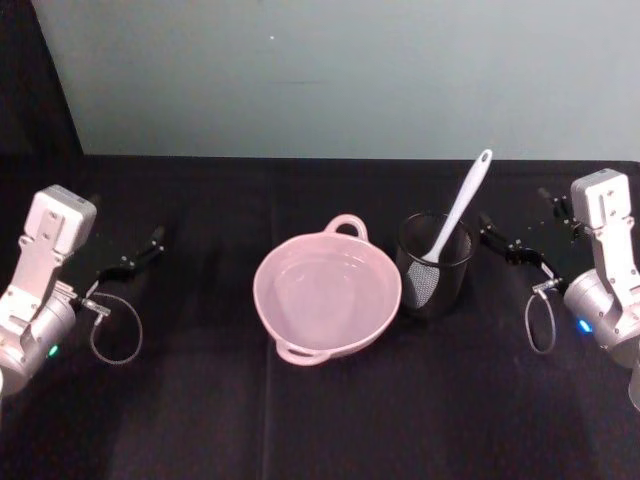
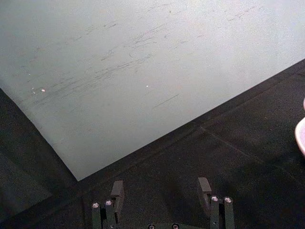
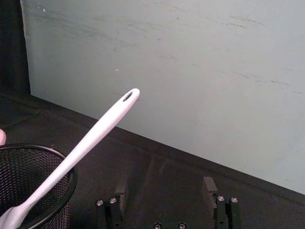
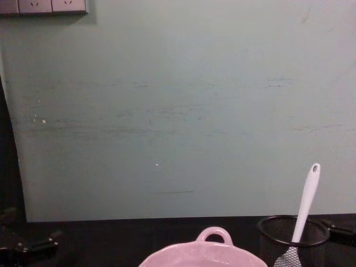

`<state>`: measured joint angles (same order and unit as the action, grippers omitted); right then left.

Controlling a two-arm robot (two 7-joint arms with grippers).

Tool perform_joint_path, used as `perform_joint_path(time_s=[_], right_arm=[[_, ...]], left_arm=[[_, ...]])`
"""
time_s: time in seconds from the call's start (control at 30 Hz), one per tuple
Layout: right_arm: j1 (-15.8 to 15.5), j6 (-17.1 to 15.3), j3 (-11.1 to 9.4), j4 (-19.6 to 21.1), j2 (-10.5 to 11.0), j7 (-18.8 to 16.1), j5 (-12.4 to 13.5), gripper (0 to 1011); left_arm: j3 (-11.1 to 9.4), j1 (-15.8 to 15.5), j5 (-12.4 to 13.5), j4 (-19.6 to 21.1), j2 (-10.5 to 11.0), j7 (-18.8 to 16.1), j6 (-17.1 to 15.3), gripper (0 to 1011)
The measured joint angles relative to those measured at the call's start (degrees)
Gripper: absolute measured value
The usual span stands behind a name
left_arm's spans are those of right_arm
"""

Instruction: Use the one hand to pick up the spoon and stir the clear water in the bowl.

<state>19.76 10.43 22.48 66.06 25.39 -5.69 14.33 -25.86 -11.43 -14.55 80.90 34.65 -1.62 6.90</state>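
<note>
The pink bowl (image 1: 327,294) is sitting center frame on the black tabletop (image 1: 200,420), holding clear water (image 1: 320,290). Just right, the spoon (image 1: 456,208) is leaning in a mesh cup (image 1: 434,264). Right end effector (image 1: 512,247) is hanging released beside it; left end effector (image 1: 140,255) is idling released, far left.
</note>
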Motion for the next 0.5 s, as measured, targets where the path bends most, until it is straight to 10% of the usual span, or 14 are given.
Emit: perform_joint_path(time_s=[0.5], right_arm=[[0.0, 0.0, -0.1, 0.0, 0.1, -0.2, 0.5, 1002]], left_arm=[[0.0, 0.0, 0.0, 0.0, 0.0, 0.0, 0.0, 1011]])
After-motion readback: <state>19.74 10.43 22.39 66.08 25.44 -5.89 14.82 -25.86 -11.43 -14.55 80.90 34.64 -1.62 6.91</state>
